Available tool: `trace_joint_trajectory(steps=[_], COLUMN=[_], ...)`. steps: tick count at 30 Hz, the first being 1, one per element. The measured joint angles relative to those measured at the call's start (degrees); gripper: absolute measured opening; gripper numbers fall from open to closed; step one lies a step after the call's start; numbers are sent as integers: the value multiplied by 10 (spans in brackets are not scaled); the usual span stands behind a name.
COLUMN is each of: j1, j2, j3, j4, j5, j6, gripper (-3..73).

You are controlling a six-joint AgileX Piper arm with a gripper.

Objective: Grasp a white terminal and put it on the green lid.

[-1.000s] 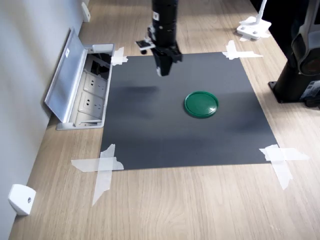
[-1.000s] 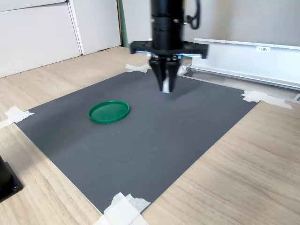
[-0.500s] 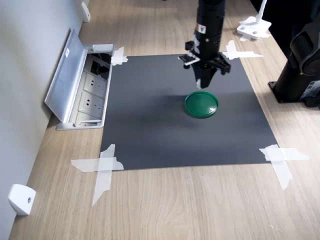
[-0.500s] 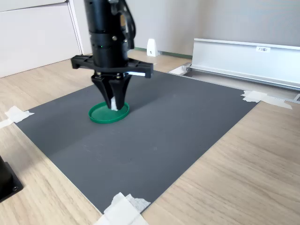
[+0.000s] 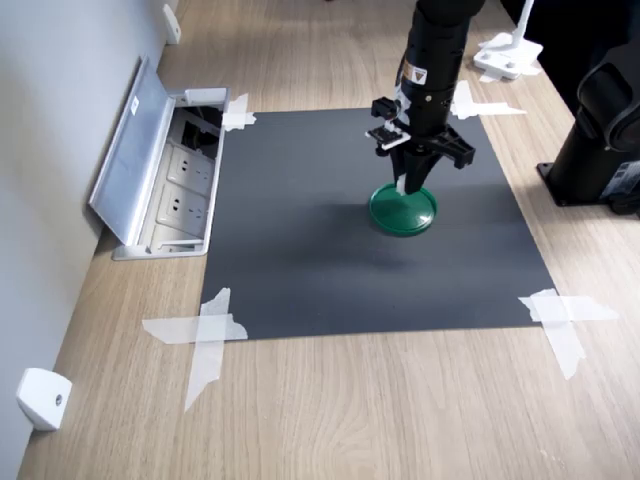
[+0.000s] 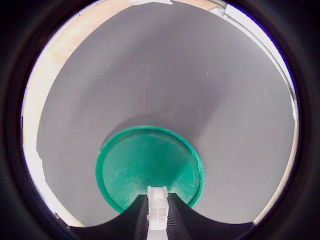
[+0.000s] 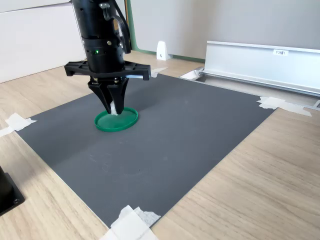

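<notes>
In the first exterior view the gripper [image 5: 411,187] hangs over the green lid [image 5: 403,210], fingers pinching the white terminal [image 5: 402,186]; in the wrist view the terminal stands upright above the lid's near rim; the second exterior view hides the gap beneath.

A second ago the gripper [image 5: 405,187] hung over the mat's [image 5: 300,250] far part, well away from the lid [image 5: 403,211]. It has since crossed: its fingers [image 7: 107,102], clamped on the terminal [image 6: 157,209], now point down just over the lid.
</notes>
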Motion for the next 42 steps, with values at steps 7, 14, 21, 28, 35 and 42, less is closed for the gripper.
trace_joint_trajectory(steps=[7,14,21,28,35,42], j1=[4,4,4,4,-2,-2], j2=[5,5,5,5,-51,-174], j3=[1,1,1,1,2,18], j4=[2,12,13,13,-11,0], j5=[-5,-9,-9,0,-3,-19], j6=[0,0,10,75,83,83], gripper=[99,255,477,515,507,504])
